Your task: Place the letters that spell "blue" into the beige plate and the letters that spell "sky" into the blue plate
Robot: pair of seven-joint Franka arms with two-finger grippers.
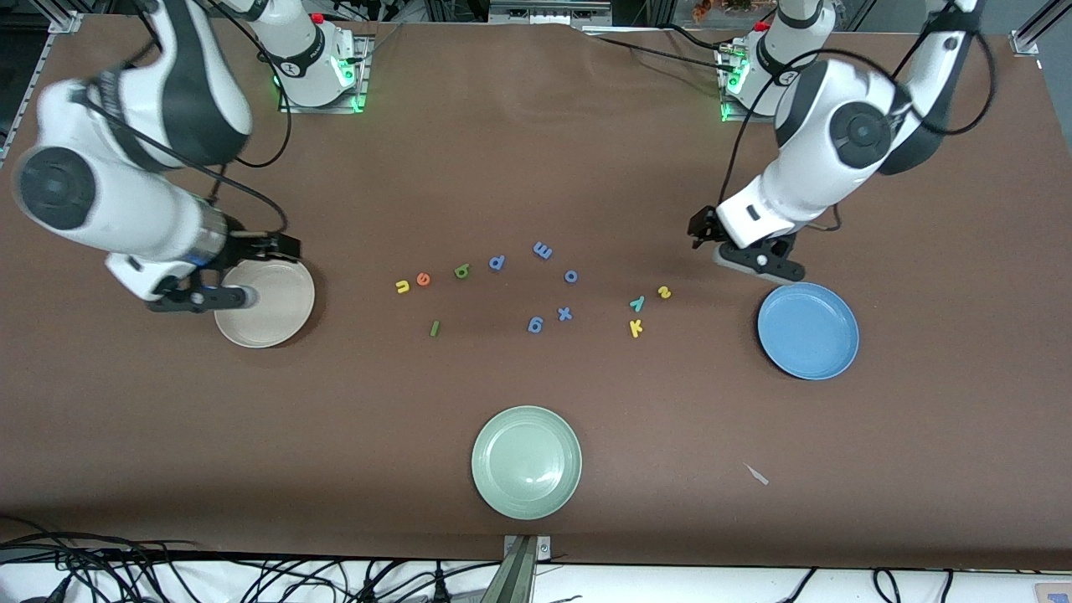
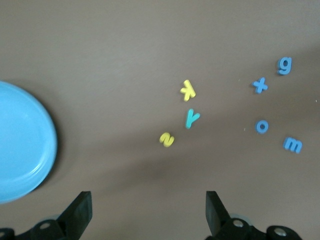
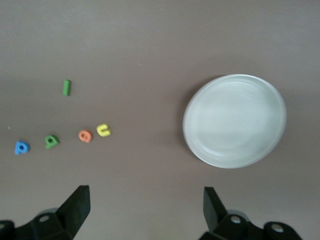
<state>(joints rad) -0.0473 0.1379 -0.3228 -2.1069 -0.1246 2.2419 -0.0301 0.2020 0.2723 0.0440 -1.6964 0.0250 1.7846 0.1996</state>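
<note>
The round beige plate [image 1: 266,304] with a raised rim and the smooth blue plate [image 1: 808,330] lie empty at the two ends of the brown counter [image 1: 536,151]. Between them lie the small foam letters: yellow u [image 1: 403,286], orange e [image 1: 423,279], light green b [image 1: 461,270], and bar-like dark green l [image 1: 435,328] toward the beige plate; yellow s [image 1: 665,292], teal y [image 1: 636,303], and yellow k [image 1: 636,327] toward the blue plate. The right tool [image 3: 145,207] stands wide over the beige plate's edge, holding nothing. The left tool [image 2: 149,210] stands wide too, over the bare counter by the blue plate.

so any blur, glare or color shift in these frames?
Front view: right arm motion-smeared, faint glare on the pale green plate. Right wrist view: beige plate washed out to grey-white. Left wrist view: blue plate looks cyan.
</note>
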